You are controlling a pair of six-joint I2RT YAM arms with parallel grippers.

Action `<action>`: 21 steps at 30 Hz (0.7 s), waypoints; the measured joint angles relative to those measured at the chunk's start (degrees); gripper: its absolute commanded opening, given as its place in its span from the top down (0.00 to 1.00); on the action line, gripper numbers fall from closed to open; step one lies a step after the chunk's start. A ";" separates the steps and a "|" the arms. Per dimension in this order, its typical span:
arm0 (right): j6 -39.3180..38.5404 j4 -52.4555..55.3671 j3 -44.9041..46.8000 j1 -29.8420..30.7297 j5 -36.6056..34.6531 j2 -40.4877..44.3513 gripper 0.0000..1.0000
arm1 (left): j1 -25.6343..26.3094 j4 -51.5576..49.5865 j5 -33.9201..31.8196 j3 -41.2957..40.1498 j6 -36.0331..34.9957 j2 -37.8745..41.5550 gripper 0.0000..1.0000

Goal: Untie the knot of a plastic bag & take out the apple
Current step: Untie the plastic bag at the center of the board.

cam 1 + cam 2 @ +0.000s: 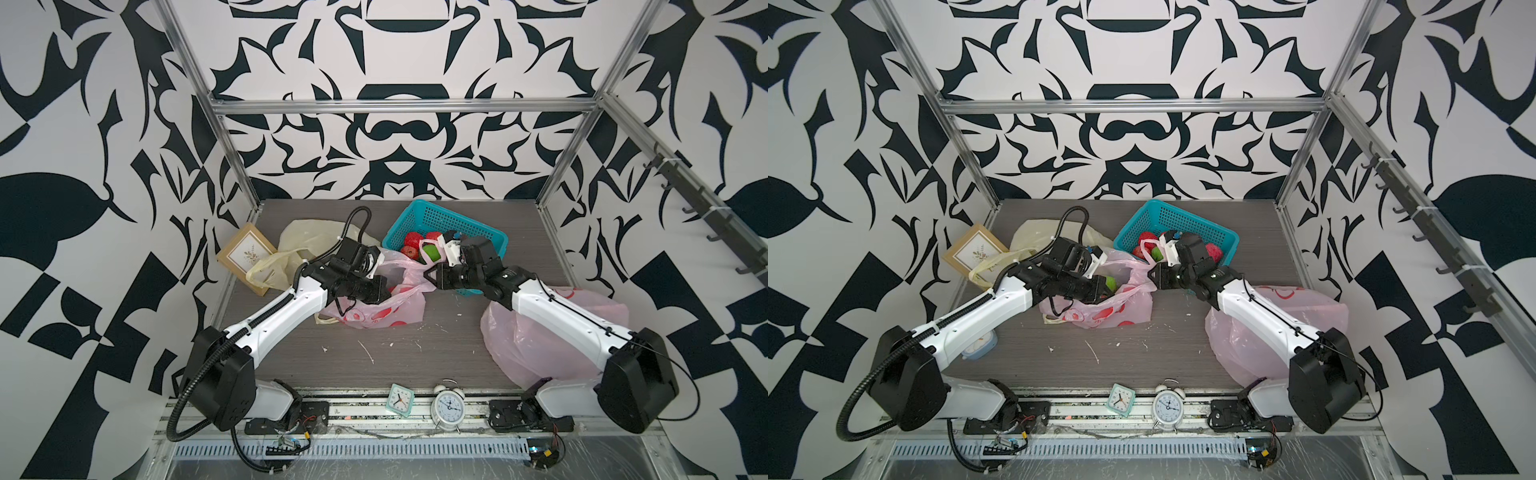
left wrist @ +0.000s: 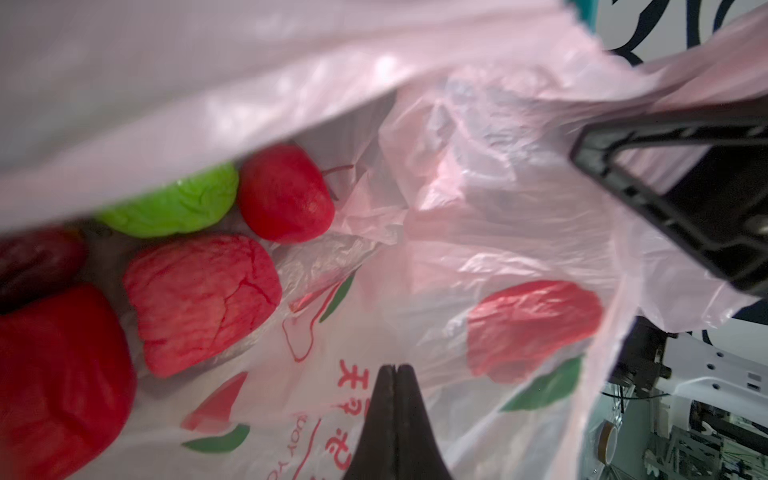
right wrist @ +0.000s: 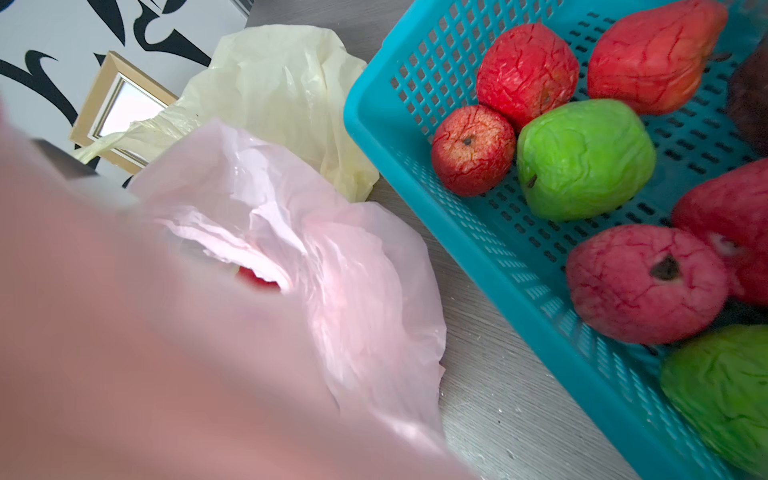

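Observation:
The pink plastic bag (image 1: 374,316) (image 1: 1100,316) printed with red fruit lies mid-table, its mouth open; no knot shows. My left gripper (image 1: 386,291) (image 1: 1106,286) (image 2: 397,368) reaches inside it, shut with nothing between its tips. Inside lie several apples: a green apple (image 2: 174,203) (image 1: 1111,283), a small red apple (image 2: 286,195), a pink-red one (image 2: 199,299) and a big red one (image 2: 54,374). My right gripper (image 1: 429,276) (image 1: 1152,276) is partly open at the bag's rim. One of its black fingers (image 2: 648,199) shows wrapped in plastic. The bag (image 3: 353,270) hides the jaws in the right wrist view.
A teal basket (image 1: 490,241) (image 3: 415,174) holding red and green apples stands behind the right gripper. A cream bag (image 1: 307,237) and a picture frame (image 1: 245,253) lie at the back left. Another pink bag (image 1: 552,332) sits under the right arm. Two clocks (image 1: 401,399) stand at the front edge.

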State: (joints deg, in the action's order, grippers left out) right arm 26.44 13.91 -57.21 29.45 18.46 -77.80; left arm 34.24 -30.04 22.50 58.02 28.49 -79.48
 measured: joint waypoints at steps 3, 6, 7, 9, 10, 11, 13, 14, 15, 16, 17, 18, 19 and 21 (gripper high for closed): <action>-1.64 2.45 -3.04 -1.11 0.42 0.00 0.48 | 0.00 1.11 -0.11 -4.79 1.60 2.40 1.00; -2.97 3.52 -6.69 -1.97 3.34 0.00 0.28 | 0.00 1.66 -0.44 -7.54 2.62 3.82 1.00; -3.32 3.74 -8.00 -2.14 4.79 0.00 0.22 | 0.00 1.90 -0.48 -7.74 2.78 3.85 1.00; -4.37 3.98 -10.69 -2.34 7.87 0.09 0.14 | 0.00 2.71 -0.63 -7.72 3.02 3.80 1.00; -4.57 4.09 -11.69 -2.34 9.01 0.31 0.13 | 0.00 3.08 -0.68 -7.58 3.02 3.76 1.00; -5.11 4.46 -12.81 -2.34 10.14 0.74 0.13 | 0.00 3.50 -0.70 -7.32 2.99 3.56 1.00; -5.97 5.11 -14.43 -2.34 11.50 2.25 0.11 | 0.00 3.91 -0.70 -6.56 2.91 2.82 1.00; -6.45 5.49 -15.04 -2.34 11.82 3.39 0.09 | 0.00 4.33 -0.70 -6.23 2.80 2.40 1.00; -7.04 5.73 -15.50 -2.34 11.98 4.87 0.08 | 0.00 4.57 -0.70 -5.95 2.73 2.08 1.00; -7.37 6.03 -15.96 -2.34 11.98 6.19 0.08 | 0.00 4.83 -0.70 -5.84 2.69 1.92 1.00; -7.80 6.21 -16.59 -2.34 11.96 7.67 0.08 | 0.00 5.09 -0.70 -5.81 2.58 1.84 1.00; -8.24 6.67 -17.53 -2.34 11.98 8.94 0.09 | 0.00 5.25 -0.72 -5.81 2.58 1.79 1.00; -8.57 6.86 -18.45 -2.34 12.07 9.75 0.12 | 0.00 5.38 -0.70 -5.81 2.58 1.77 1.00; -8.87 6.80 -20.59 -2.21 13.22 10.82 0.30 | 0.00 5.66 -0.72 -5.81 2.58 1.75 1.00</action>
State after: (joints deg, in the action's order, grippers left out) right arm 17.56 20.71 -77.80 27.24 31.68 -66.98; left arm 34.24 -24.38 21.78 52.21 31.07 -77.73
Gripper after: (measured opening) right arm 0.810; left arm 0.043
